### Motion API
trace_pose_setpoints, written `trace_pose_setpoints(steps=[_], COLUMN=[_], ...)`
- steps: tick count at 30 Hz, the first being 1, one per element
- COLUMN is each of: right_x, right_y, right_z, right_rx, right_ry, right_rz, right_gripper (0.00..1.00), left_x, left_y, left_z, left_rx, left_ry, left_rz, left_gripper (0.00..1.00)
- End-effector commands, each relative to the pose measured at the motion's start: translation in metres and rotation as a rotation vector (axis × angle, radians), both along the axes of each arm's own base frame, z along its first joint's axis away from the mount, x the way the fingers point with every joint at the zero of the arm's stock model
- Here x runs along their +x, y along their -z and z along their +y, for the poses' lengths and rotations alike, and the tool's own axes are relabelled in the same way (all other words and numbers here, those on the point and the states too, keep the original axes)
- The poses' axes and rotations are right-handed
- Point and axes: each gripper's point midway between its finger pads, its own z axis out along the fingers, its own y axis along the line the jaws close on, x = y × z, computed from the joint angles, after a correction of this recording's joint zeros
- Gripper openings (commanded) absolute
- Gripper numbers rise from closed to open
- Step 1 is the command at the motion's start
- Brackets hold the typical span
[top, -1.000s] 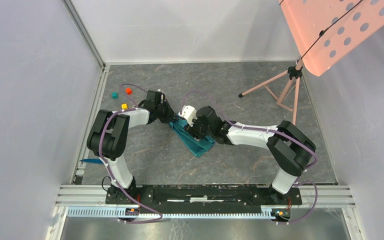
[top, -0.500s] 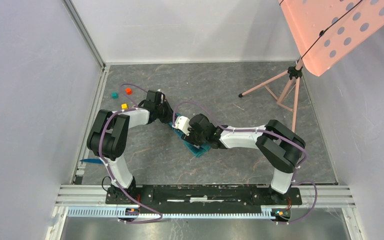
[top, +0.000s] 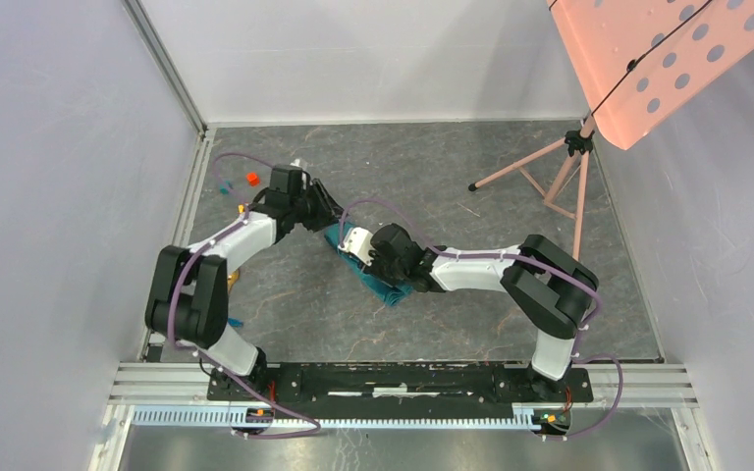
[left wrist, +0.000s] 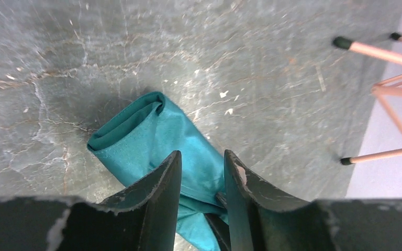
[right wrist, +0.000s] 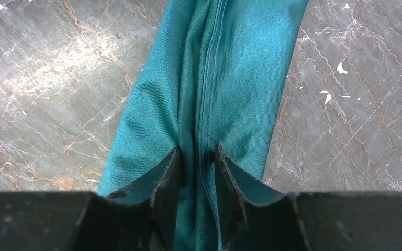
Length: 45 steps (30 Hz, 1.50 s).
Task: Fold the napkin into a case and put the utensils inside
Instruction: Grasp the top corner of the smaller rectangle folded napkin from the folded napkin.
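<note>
The teal napkin point(top: 390, 290) lies mid-table, folded into a long narrow band with a seam fold down its length point(right wrist: 241, 63). One end of it gapes open point(left wrist: 152, 136). My left gripper point(top: 326, 218) hovers just off that far end. It is open point(left wrist: 201, 152), with nothing between its fingers and cloth only beneath them. My right gripper point(top: 368, 265) presses down on the band's middle. Its jaws point(right wrist: 197, 148) stand narrowly apart astride the seam fold. A small blue bit of a utensil point(top: 235, 321) shows beside the left arm's elbow.
A red cube point(top: 251, 179) and other small cubes sit at the far left, close to the left wrist. A pink tripod point(top: 535, 175) stands at the back right under a perforated pink board point(top: 668, 59). Walls enclose three sides of the table.
My left gripper has opened, let go of the napkin's end and risen above it. The right gripper has slid left along the napkin and its jaws have narrowed.
</note>
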Motion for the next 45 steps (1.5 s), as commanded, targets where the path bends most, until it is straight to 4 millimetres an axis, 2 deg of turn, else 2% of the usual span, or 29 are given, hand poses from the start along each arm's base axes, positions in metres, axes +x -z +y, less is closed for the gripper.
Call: trace_pose_setpoints(steps=[1,4,6,9,12,19,30,36,45], right_x=[0.007,0.005,0.004,0.002,0.001,0.003,0.005,0.004,0.005], right_y=[-0.018,-0.032,-0.039,-0.044,-0.043,-0.029,-0.012,-0.013,-0.014], right_z=[0.013,0.01,0.009,0.009,0.008,0.006,0.008,0.009,0.015], right_rx=[0.052,0.093,0.106,0.13,0.147,0.115,0.086,0.092,0.101], right_ry=[0.006,0.025,0.027,0.026,0.029,0.019,0.018,0.013,0.007], right_rz=[-0.02,-0.029,-0.028,-0.025,-0.018,-0.006,0.013,0.015,0.025], right_gripper=[0.37,0.42,0.44,0.47,0.49,0.49,0.5,0.36,0.04], left_x=[-0.002,-0.026,-0.048,-0.076,-0.093,-0.115,-0.124,-0.127,-0.128], left_y=[-0.037,-0.029,-0.021,-0.006,0.001,0.012,0.041,0.056,0.065], left_z=[0.014,0.017,0.009,-0.003,-0.006,-0.014,-0.03,-0.028,-0.027], left_rx=[-0.041,-0.053,-0.12,-0.213,-0.237,-0.24,-0.212,-0.173,-0.146], left_ry=[-0.045,-0.034,-0.013,0.023,0.019,-0.007,-0.082,-0.1,-0.119], left_rz=[-0.025,0.019,0.059,0.114,0.131,0.185,0.294,0.325,0.341], left_gripper=[0.43,0.42,0.42,0.41,0.41,0.43,0.4,0.36,0.33])
